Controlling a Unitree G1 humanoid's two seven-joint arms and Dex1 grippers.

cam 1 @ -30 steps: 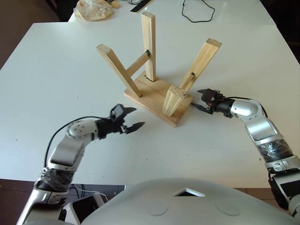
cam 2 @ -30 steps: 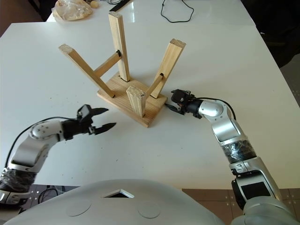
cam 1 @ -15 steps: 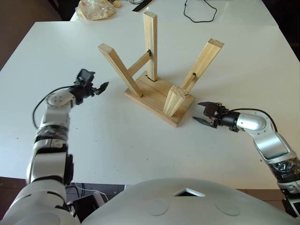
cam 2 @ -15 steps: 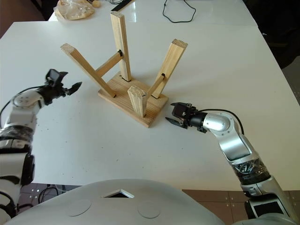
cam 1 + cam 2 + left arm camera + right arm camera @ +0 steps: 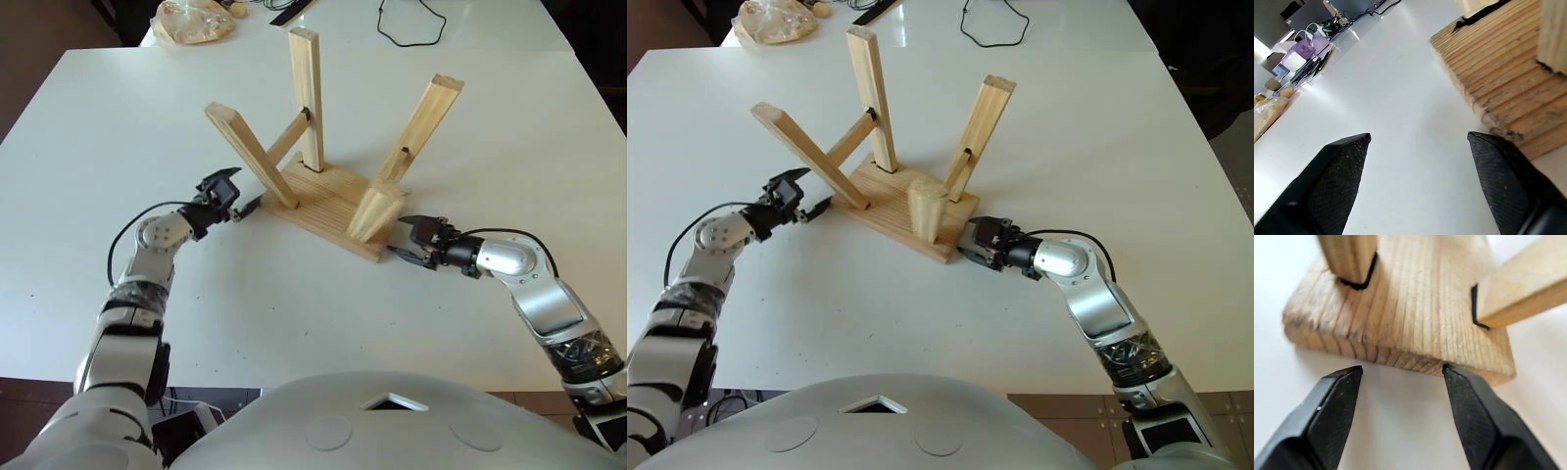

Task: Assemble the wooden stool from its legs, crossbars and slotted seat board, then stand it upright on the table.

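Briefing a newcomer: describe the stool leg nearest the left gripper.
On the white table, the seat board lies flat, legs pointing up. The leg at its left end, beside the left gripper, alone leans out toward the robot's left.

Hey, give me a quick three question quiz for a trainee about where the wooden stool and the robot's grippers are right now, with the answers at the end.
1. True or false: the stool rests with its seat board flat on the table and its legs pointing up.
2. The right gripper is: A) shut on a leg, B) open at the seat board's edge, C) raised above the legs.
3. How many legs are fitted into the seat board?

Key: 1 true; 2 B; 3 four.
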